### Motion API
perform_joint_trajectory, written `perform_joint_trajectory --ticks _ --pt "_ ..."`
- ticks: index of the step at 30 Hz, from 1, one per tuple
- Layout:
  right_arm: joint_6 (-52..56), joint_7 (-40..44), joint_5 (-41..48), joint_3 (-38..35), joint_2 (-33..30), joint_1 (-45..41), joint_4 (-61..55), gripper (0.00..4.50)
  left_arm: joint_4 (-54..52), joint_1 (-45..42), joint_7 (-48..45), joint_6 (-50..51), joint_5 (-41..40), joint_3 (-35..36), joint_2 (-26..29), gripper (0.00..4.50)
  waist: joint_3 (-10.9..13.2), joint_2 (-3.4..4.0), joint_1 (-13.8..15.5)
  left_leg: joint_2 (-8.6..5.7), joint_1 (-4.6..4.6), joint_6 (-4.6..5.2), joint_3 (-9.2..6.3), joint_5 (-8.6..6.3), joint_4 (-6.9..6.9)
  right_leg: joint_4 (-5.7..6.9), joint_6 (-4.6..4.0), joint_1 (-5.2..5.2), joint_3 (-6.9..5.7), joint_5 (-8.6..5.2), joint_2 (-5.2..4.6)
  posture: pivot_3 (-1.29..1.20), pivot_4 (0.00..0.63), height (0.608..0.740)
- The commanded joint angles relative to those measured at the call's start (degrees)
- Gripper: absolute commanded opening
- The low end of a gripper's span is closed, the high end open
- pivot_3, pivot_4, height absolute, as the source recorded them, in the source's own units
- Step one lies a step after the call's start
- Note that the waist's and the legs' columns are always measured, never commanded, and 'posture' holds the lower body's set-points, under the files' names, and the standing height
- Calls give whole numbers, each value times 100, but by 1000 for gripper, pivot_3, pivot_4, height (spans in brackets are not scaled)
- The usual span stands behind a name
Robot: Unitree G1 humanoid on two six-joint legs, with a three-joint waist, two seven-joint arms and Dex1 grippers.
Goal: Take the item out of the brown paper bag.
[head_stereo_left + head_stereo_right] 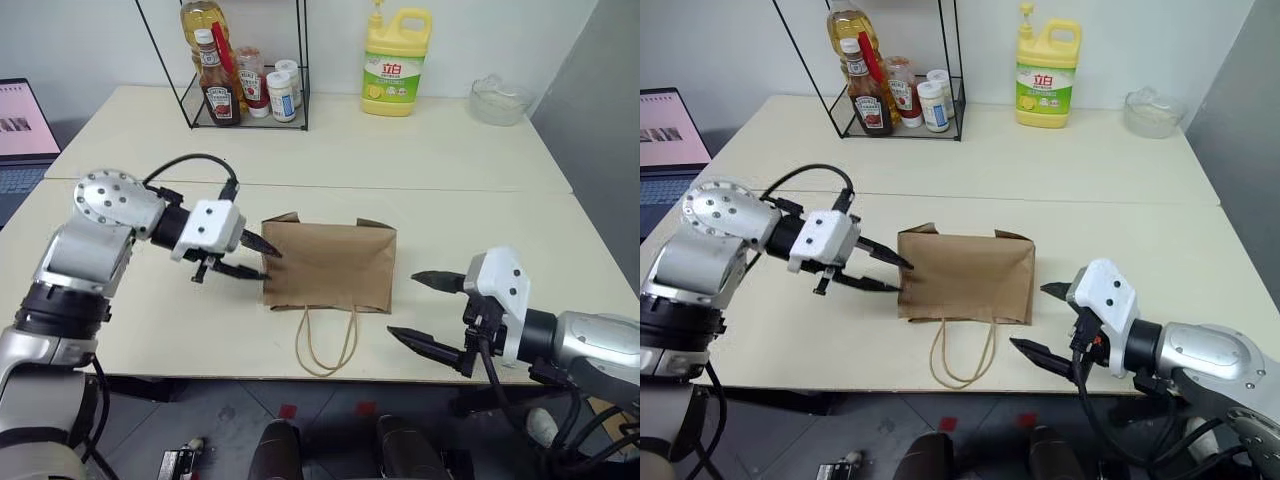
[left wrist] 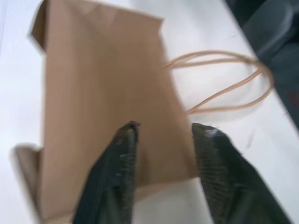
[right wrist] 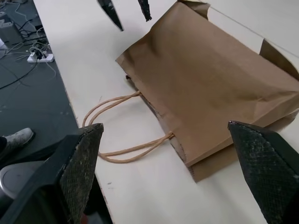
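The brown paper bag (image 1: 330, 265) lies flat on the white table (image 1: 450, 215), its cord handles (image 1: 325, 345) trailing toward the front edge. The item is hidden; no part of it shows outside the bag. My left gripper (image 1: 268, 262) hovers open at the bag's left edge, fingertips close to the paper and holding nothing; in the left wrist view the gripper (image 2: 166, 126) has the bag (image 2: 103, 93) beyond its spread fingers. My right gripper (image 1: 404, 305) stands wide open just right of the bag near the front edge, empty, seen again as the gripper (image 3: 163, 126) in its wrist view.
A wire rack (image 1: 245, 110) at the back left holds a ketchup bottle (image 1: 217, 85) and small jars. A yellow detergent jug (image 1: 395, 62) and a glass bowl (image 1: 498, 100) stand at the back. A laptop (image 1: 20, 125) sits far left.
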Motion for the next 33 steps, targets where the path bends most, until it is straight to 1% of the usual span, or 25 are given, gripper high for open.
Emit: perform_joint_trajectory --ticks 1,3,6,9,16,24,29,32,33 --pt "-224 98 22 29 -136 -3 -158 4500 -179 104 -35 -860 150 -173 -85 3293 0 0 9 0 0 0 0 0 3 0 0 0 0 0 0 0 150 740" --pt "-255 98 45 76 -173 -6 -161 4500 -72 154 -35 -1309 294 -322 -184 3849 0 0 26 0 0 1 -1 0 10 1 0 3 -1 0 0 0 150 740" --pt "-262 56 127 135 -198 -18 -187 4500 266 132 -35 -2032 560 -553 -418 3849 0 0 51 -1 -1 1 0 -1 17 4 0 4 1 0 1 0 150 740" --pt "-253 3 157 199 -221 -7 -230 4500 580 67 -35 -2507 700 -714 -680 3849 0 0 65 -1 -1 2 0 -1 19 5 0 4 1 0 1 0 150 740" --pt "-243 -185 328 246 -287 -17 -282 4500 1140 -86 88 -3086 1023 -915 -1337 3849 0 -1 86 -2 -2 3 0 -2 26 7 0 6 1 0 1 0 150 740" --pt "-248 -298 473 253 -461 -99 -266 4500 1877 -258 269 -3905 1525 -1100 -1746 3849 -1 -1 88 -3 -2 3 -2 -2 29 9 0 7 2 0 2 0 150 740" --pt "-279 -324 462 288 -543 -102 -270 4500 1879 -164 482 -4137 1562 -1188 -1966 3849 -1 -1 91 -3 -3 3 -2 -2 30 10 0 7 1 0 2 0 150 740" --pt "-308 -312 381 321 -583 -71 -281 4500 1736 -118 478 -4083 1447 -1229 -1988 3247 -1 -1 89 -3 -3 3 -2 -2 31 10 0 8 1 0 2 0 150 740" --pt "-323 -309 347 330 -596 -53 -288 4500 1696 -111 475 -4052 1424 -1231 -1985 2933 -1 -1 88 -2 -3 3 -3 -2 31 10 0 8 1 0 3 0 150 740"
